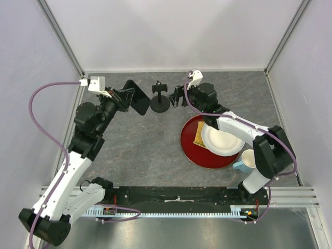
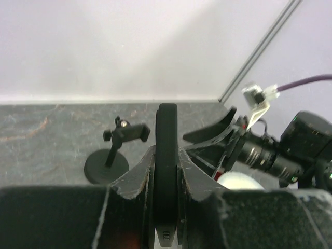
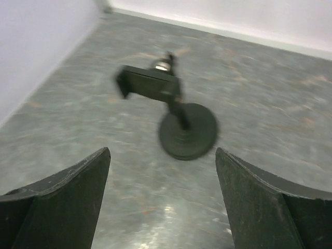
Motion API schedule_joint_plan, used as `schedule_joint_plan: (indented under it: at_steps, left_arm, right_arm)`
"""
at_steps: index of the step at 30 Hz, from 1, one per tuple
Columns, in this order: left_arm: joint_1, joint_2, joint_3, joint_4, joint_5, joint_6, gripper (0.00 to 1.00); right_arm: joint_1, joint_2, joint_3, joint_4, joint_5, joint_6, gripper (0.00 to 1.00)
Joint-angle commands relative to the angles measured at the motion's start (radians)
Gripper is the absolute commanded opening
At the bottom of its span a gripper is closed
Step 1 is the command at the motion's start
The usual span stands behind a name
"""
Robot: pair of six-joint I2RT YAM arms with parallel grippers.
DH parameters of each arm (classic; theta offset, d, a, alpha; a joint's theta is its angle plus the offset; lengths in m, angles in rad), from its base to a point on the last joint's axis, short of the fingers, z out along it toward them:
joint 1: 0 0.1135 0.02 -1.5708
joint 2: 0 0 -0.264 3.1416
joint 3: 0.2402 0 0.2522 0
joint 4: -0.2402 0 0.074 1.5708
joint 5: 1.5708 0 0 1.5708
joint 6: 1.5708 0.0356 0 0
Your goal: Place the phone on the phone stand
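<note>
My left gripper [image 1: 128,96] is shut on the black phone [image 1: 138,97] and holds it on edge above the table, just left of the phone stand [image 1: 160,101]. In the left wrist view the phone [image 2: 167,122] rises edge-on between my left gripper's [image 2: 167,158] jaws, with the stand [image 2: 107,166] ahead to the left and the right gripper [image 2: 215,129] beyond. My right gripper [image 1: 176,97] sits just right of the stand. It is open [image 3: 162,151] with nothing between its fingers, and the stand's disc base [image 3: 188,130] and clamp head [image 3: 150,84] lie ahead of it.
A red plate [image 1: 194,150] lies right of centre under a white plate [image 1: 224,140], with a yellow pad [image 1: 199,136] at the white plate's left rim. A pale blue cup [image 1: 246,162] stands at the red plate's right. Walls close the back and both sides.
</note>
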Motion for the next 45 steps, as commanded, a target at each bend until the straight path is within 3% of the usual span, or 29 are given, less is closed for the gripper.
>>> schedule_joint_plan:
  at_steps: [1, 4, 5, 6, 9, 15, 20, 25, 35, 39, 43, 45]
  left_arm:
    - [-0.008, 0.084, -0.013, 0.415, -0.048, -0.028, 0.02]
    - [-0.021, 0.157, -0.024, 0.568, -0.049, 0.013, 0.02]
    - [-0.025, 0.177, -0.042, 0.605, -0.081, 0.019, 0.02]
    - [-0.028, 0.206, -0.050, 0.680, -0.121, 0.028, 0.02]
    - [-0.034, 0.273, -0.062, 0.811, -0.140, 0.079, 0.02]
    - [-0.034, 0.301, -0.085, 0.854, -0.099, 0.173, 0.02]
    - [-0.033, 0.292, -0.001, 0.614, 0.027, 0.254, 0.02]
    - [-0.024, 0.280, 0.018, 0.529, 0.043, 0.282, 0.02]
    - [0.022, 0.329, 0.010, 0.549, 0.153, 0.234, 0.02]
    - [0.022, 0.333, 0.001, 0.578, 0.204, 0.223, 0.02]
    - [0.022, 0.342, -0.007, 0.590, 0.199, 0.205, 0.02]
    - [0.022, 0.353, -0.016, 0.607, 0.190, 0.188, 0.02]
  right_arm:
    - [-0.019, 0.067, 0.055, -0.029, 0.323, -0.044, 0.86]
    - [-0.039, 0.099, 0.055, 0.048, 0.320, -0.005, 0.74]
    - [-0.039, 0.119, 0.061, 0.066, 0.294, -0.001, 0.67]
    - [-0.037, 0.130, 0.063, 0.111, 0.277, 0.001, 0.53]
    - [-0.039, 0.181, 0.069, 0.188, 0.225, 0.015, 0.43]
    - [-0.031, 0.253, 0.077, 0.287, 0.119, 0.015, 0.52]
    - [-0.005, 0.253, 0.072, 0.304, 0.164, 0.001, 0.57]
    - [0.041, 0.250, 0.066, 0.329, 0.193, -0.051, 0.59]
    - [0.083, 0.330, 0.213, 0.209, 0.386, -0.034, 0.47]
    - [0.086, 0.346, 0.203, 0.232, 0.382, -0.044, 0.43]
    - [0.084, 0.374, 0.180, 0.301, 0.365, -0.060, 0.29]
    - [0.084, 0.392, 0.196, 0.286, 0.349, -0.085, 0.28]
